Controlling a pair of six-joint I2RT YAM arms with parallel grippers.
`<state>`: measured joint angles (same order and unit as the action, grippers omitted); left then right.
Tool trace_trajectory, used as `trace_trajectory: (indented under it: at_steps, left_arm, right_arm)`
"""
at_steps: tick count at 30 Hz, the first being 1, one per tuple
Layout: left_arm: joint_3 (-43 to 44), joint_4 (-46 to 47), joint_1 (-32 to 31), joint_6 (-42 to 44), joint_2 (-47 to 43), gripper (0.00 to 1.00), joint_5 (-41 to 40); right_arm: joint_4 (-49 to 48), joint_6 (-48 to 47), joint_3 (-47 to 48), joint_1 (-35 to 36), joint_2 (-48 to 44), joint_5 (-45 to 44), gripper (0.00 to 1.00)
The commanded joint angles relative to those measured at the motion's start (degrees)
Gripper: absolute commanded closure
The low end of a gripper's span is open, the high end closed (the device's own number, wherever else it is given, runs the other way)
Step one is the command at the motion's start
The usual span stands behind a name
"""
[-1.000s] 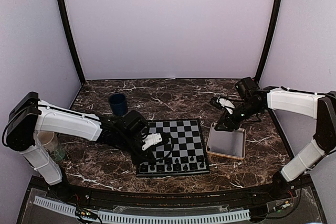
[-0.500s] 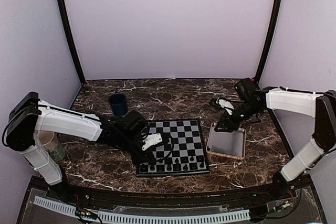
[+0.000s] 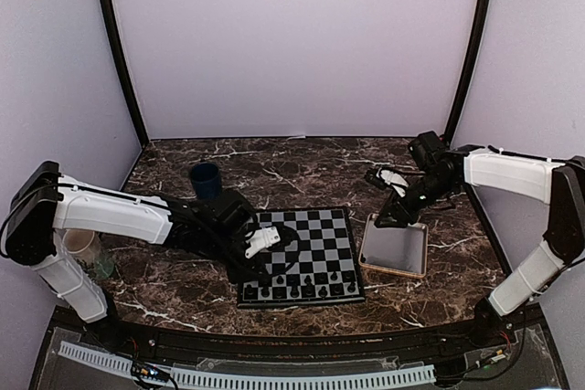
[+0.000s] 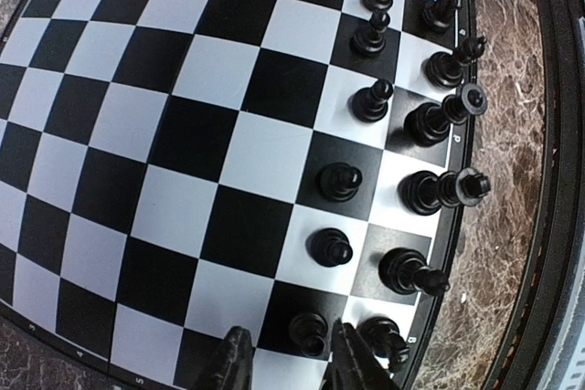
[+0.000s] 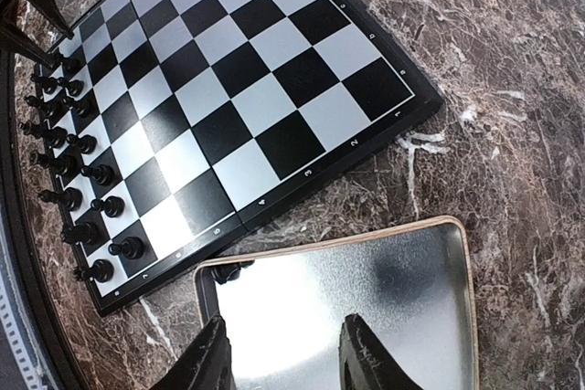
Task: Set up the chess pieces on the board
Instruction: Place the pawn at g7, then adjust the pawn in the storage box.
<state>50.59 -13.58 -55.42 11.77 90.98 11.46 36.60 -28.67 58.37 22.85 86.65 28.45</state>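
The board (image 3: 311, 239) lies in the middle of the table, with dark chess pieces (image 3: 302, 289) in two rows along its near edge. In the left wrist view the rows (image 4: 366, 102) run down the board's right side. My left gripper (image 4: 288, 340) is open low over the board's near left corner (image 3: 262, 276), its fingers either side of a pawn (image 4: 309, 333) that stands on a black square. My right gripper (image 5: 283, 326) is open and empty above the tan-rimmed tray (image 5: 439, 226). One dark piece (image 5: 222, 271) lies in the tray's corner nearest the board.
The metal tray (image 3: 416, 267) sits right of the board. A blue cup (image 3: 206, 180) stands behind the board's left side. A paper cup (image 3: 84, 244) stands at the far left by the left arm. The marble table's walls close in on three sides.
The left gripper has drawn back slightly to the left over the board's near left corner. The right arm has hardly moved.
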Motion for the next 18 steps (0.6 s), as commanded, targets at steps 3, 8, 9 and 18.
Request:
trace_trajectory:
  at_steps: [3,8,9,18]
  left_arm:
    - [3.6,-3.5,-0.3,-0.6,-4.6,0.65,-0.9]
    - [6.1,-3.5,-0.3,-1.2,-4.2,0.65,-3.1]
    - [6.3,-3.1,-0.3,-1.4,-4.1,0.65,-3.9]
    - [7.5,-1.6,-0.3,-4.4,-3.7,0.66,-10.2]
  right_arm:
    - [4.6,-0.4,1.8,0.1,0.6,-0.5,0.62]
    - [6.0,1.5,2.0,3.4,4.2,-2.0,0.64]
    - [6.5,1.7,2.2,4.4,5.9,-2.6,0.65]
    - [8.4,5.3,5.4,9.2,13.1,-5.0,0.7]
